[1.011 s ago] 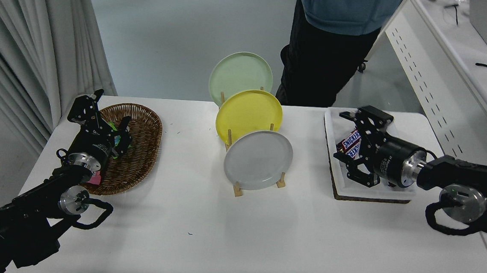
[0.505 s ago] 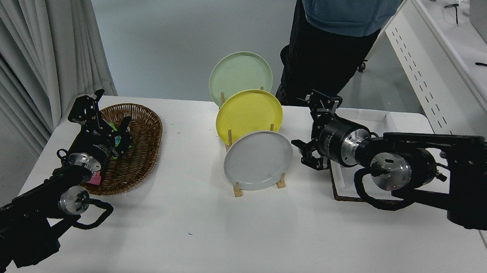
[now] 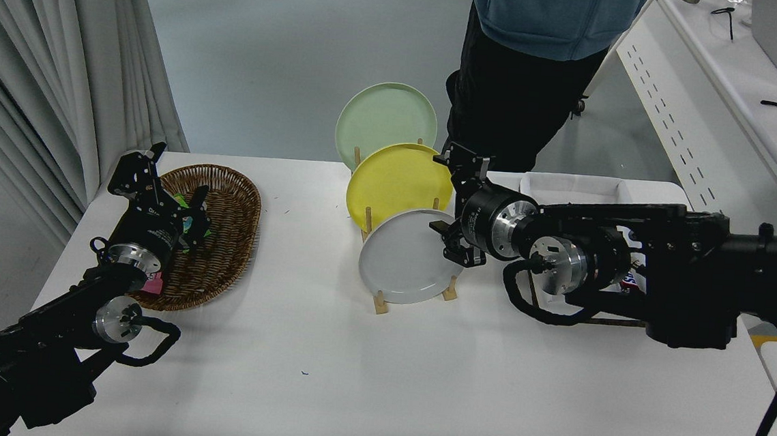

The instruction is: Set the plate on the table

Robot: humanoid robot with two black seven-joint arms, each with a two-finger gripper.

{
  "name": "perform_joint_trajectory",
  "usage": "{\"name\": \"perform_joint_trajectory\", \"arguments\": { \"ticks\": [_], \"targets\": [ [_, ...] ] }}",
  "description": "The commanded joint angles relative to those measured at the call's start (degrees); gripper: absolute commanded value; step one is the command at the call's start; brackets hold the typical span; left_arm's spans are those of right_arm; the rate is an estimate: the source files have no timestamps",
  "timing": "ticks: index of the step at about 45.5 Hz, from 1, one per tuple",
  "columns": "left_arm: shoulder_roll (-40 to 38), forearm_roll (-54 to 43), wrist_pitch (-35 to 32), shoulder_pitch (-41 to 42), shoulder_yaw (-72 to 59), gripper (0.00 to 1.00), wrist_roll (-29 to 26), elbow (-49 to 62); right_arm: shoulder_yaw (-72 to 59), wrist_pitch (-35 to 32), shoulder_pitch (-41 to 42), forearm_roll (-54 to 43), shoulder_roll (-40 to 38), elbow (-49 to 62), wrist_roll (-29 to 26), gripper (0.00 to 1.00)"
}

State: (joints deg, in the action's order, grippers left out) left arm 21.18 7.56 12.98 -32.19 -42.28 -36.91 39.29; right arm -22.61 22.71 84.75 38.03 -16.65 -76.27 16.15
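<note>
A: What's the biggest thing here?

B: The white tabletop [image 3: 363,380], bare across its near half. Beyond its far edge a person [image 3: 543,65] stands in a blue top and dark trousers, and a white perforated-panel desk [image 3: 696,123] runs along the upper right.

A: And the arms?

B: The right arm [image 3: 665,265] stretches in from the right edge, lying nearly level across a white tray [image 3: 568,184] at the tabletop's right. The left arm [image 3: 44,351] sits parked at the lower left, its left pincer [image 3: 171,196] over a brown wicker basket [image 3: 223,234]; I cannot tell whether that one is spread or closed.

A: Where is the plate?

B: The light-grey plate [image 3: 402,260] stands on edge in the nearest slot of a wooden rack [image 3: 382,303], near the middle of the tabletop, tilted back a little. Behind it stands a yellow plate [image 3: 394,181], and behind that a pale green plate [image 3: 385,115].

A: And the right pincer?

B: The right pincer [image 3: 454,205] is at the grey plate's upper right rim. Its fingers are spread wide, one fingertip [image 3: 464,162] up by the yellow plate's right edge, the other low against the grey plate's right side. It has hold of nothing. Whether the lower finger touches the rim I cannot make out.

A: Anything smaller?

B: Some colourful bits in the basket, too hidden to name.
</note>
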Motion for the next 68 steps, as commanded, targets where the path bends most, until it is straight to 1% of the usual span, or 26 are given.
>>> {"name": "perform_joint_trajectory", "arguments": {
  "ticks": [1,8,20,41,56,66,68],
  "targets": [
    [0.0,0.0,-0.1,0.0,-0.1,1.0,0.0,0.0,-0.5,0.1,-2.0,1.8,2.4,4.2,-0.2,1.0],
    [0.0,0.0,-0.1,0.0,0.0,1.0,0.0,0.0,-1.2,0.4,-2.3,7.0,5.1,8.9,-0.5,1.0],
    [0.0,0.0,0.0,0.0,0.0,1.0,0.0,0.0,-1.5,0.0,-2.0,7.0,8.4,10.5,-1.1,1.0],
    [0.0,0.0,0.0,0.0,0.0,1.0,0.0,0.0,-1.6,-0.3,-2.3,6.9,12.8,19.3,-1.3,1.0],
    [0.0,0.0,-0.1,0.0,0.0,1.0,0.0,0.0,-1.6,-0.9,-2.7,6.9,14.0,22.1,-4.1,1.0],
    [0.0,0.0,0.0,0.0,0.0,1.0,0.0,0.0,-1.6,-0.9,-3.5,6.9,14.7,23.5,-6.6,0.99],
    [0.0,0.0,-0.1,-0.1,0.0,1.0,0.0,0.0,-1.6,-0.9,-3.5,6.9,14.7,23.5,-7.0,0.98]
  ]
}}
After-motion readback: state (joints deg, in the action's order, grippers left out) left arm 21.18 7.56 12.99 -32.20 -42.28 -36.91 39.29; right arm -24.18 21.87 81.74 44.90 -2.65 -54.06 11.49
